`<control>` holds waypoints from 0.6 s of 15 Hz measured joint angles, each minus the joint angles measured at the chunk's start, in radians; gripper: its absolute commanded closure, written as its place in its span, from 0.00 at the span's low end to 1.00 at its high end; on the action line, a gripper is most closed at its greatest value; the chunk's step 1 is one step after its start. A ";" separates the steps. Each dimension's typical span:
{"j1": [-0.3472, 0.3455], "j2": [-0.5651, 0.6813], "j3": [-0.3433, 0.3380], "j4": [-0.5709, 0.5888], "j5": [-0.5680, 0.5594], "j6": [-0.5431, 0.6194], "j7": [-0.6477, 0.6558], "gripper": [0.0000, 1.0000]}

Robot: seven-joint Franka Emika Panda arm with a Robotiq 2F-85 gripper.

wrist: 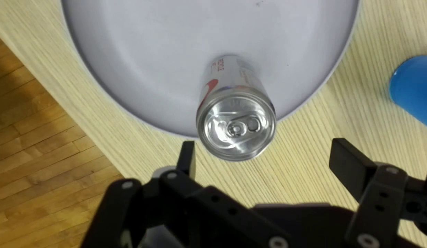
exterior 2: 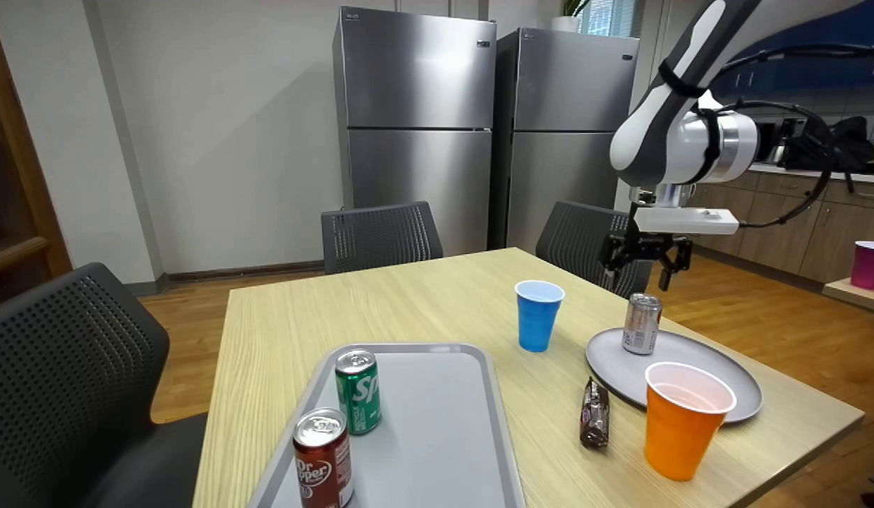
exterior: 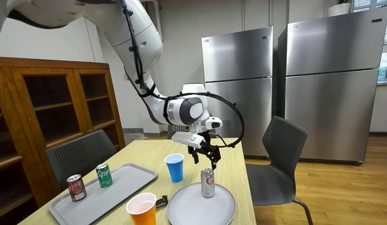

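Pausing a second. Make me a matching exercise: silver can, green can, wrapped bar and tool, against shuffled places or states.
Things:
1. silver can
2. green can
3. wrapped bar
4. tool

Places or states:
A. lying on the table
B. open, holding nothing
C. standing on the round plate
D. standing on the gray tray

Right pairs: 1-C, 2-D, 3-A, 4-B
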State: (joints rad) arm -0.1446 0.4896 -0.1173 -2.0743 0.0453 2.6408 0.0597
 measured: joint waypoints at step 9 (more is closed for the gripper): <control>0.132 -0.131 0.021 -0.115 -0.007 0.017 0.018 0.00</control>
State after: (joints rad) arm -0.0129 0.3587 -0.0963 -2.1896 0.0384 2.6582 0.0781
